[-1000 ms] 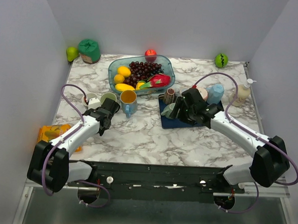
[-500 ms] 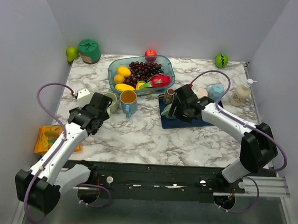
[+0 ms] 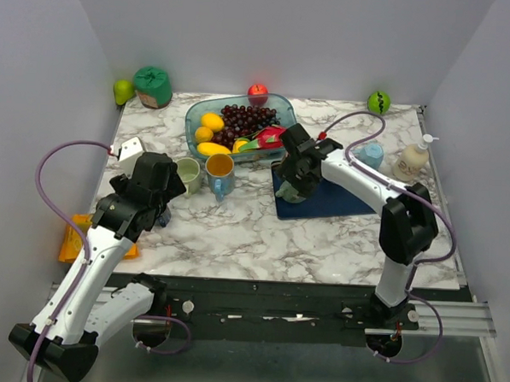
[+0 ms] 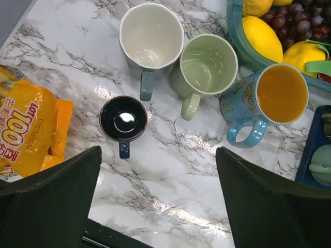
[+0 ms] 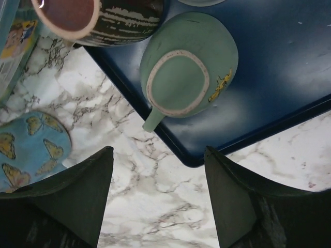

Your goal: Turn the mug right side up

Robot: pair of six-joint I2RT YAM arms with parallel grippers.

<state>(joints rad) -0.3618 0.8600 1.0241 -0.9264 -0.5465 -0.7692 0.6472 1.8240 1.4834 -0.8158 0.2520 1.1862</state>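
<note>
Two arms at a marble table (image 3: 261, 238), read from the near edge outward. Nearest, at the left edge, lies a yellow snack bag (image 4: 26, 129). The left gripper (image 4: 158, 155) hangs above the marble with its jaws spread wide and nothing between them. Just beyond its fingers stands a small black mug (image 4: 123, 120). Behind that is a row of three upright mugs: a grey mug (image 4: 151, 36) with a white inside, a pale green mug (image 4: 208, 64) close beside it, and a blue butterfly mug (image 4: 279, 95) with an orange inside. To the right, a dark blue tray (image 3: 344, 202) lies flat on the table. The right gripper (image 5: 158, 152) hovers over the tray's near-left corner, jaws parted and empty. The task's object, a teal mug (image 5: 189, 67), sits upside down on the tray at that corner (base ring up, handle reaching toward the tray's edge), just beyond the fingertips and apart from them. Next to it is a dark striped mug (image 5: 103, 15), its brown inside showing. Farther back stands a clear fruit bowl (image 3: 193, 119) holding grapes and yellow fruit. A pale blue cup (image 3: 372, 154) and a pump bottle (image 3: 413, 158) stand toward the right edge. Along the back wall are a green pear (image 3: 122, 91), a green pot (image 3: 153, 85), a red apple (image 3: 257, 93) and a green ball (image 3: 378, 102).
</note>
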